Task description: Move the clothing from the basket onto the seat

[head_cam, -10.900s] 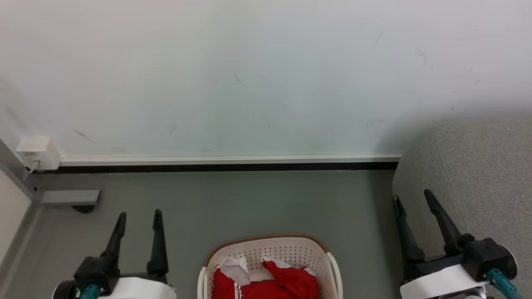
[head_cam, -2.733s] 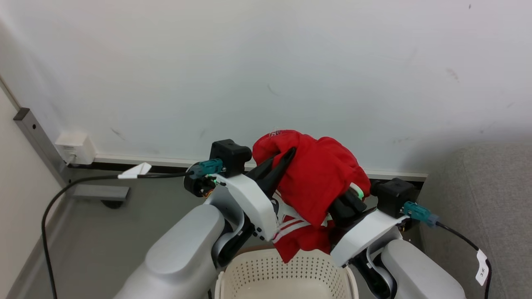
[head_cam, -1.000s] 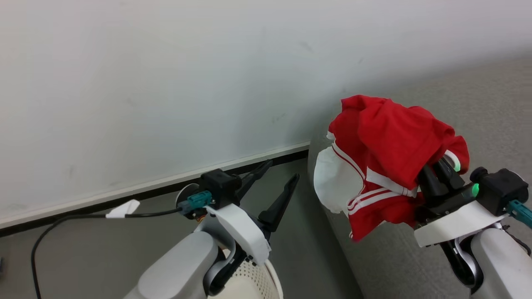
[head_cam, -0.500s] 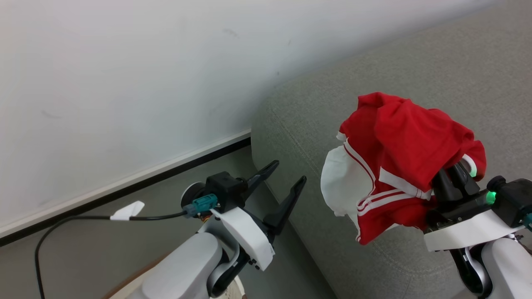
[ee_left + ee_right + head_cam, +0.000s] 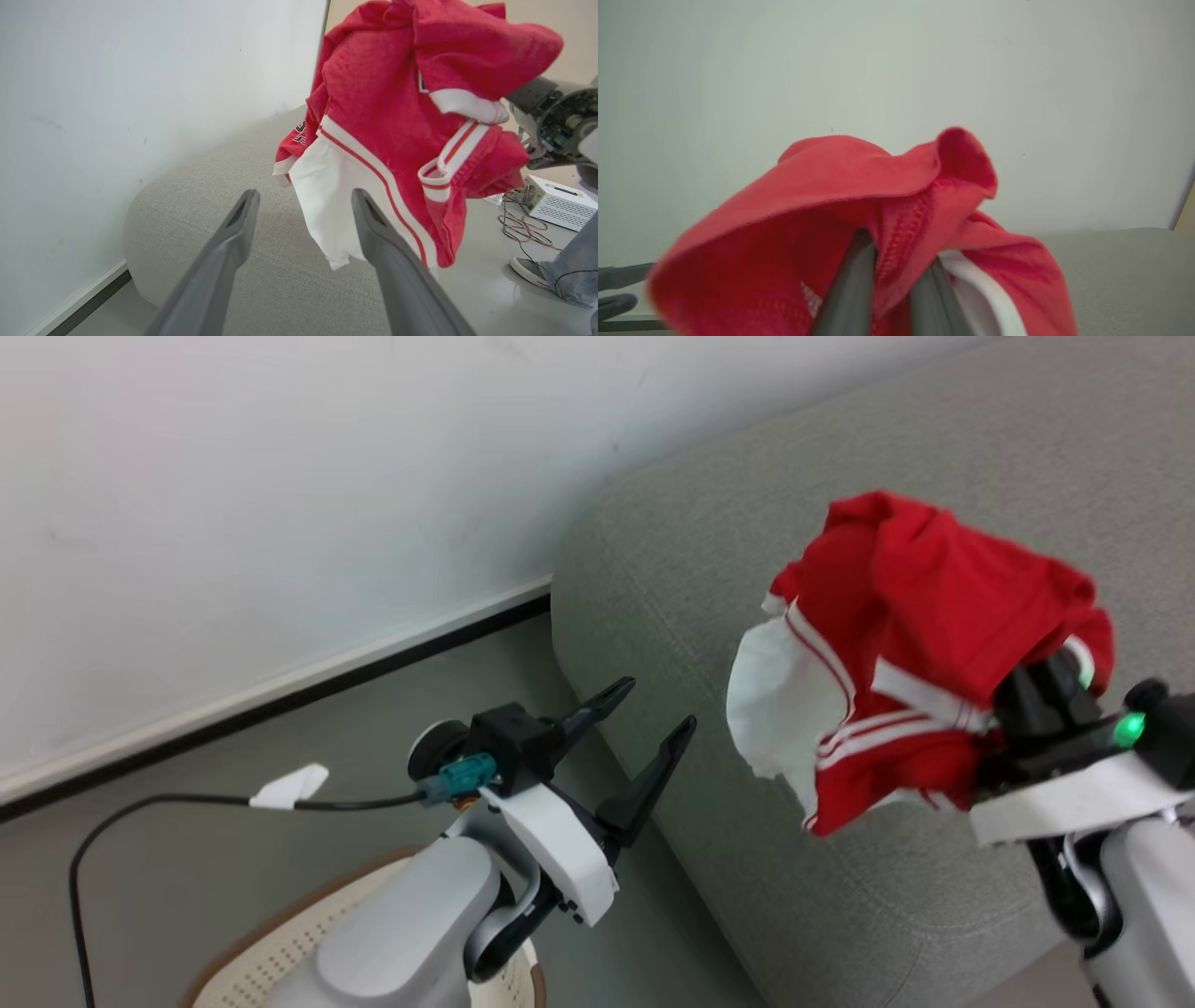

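The bright red clothing (image 5: 934, 616), with white panels and stripes, hangs bunched in the air over the left end of the grey sofa seat (image 5: 747, 523). My right gripper (image 5: 1046, 686) is shut on it, its fingers (image 5: 852, 280) buried in the red folds (image 5: 859, 186). My left gripper (image 5: 660, 702) is open and holds nothing, level with the sofa's left side. In the left wrist view the clothing (image 5: 387, 93) hangs just beyond the spread fingers (image 5: 233, 233), above the seat (image 5: 210, 196). Part of the cream basket's brown rim (image 5: 308, 905) shows under my left arm, and its inside is partly hidden.
A white wall (image 5: 280, 476) with a dark baseboard runs behind the sofa. A black cable (image 5: 187, 803) trails from my left wrist. Past the sofa stand a white box (image 5: 560, 207) with wires and a person's shoe (image 5: 530, 273) on the floor.
The head camera has swung toward the sofa. The left gripper let go of the clothing and stays open. The right gripper has carried the clothing from above the basket to over the seat.
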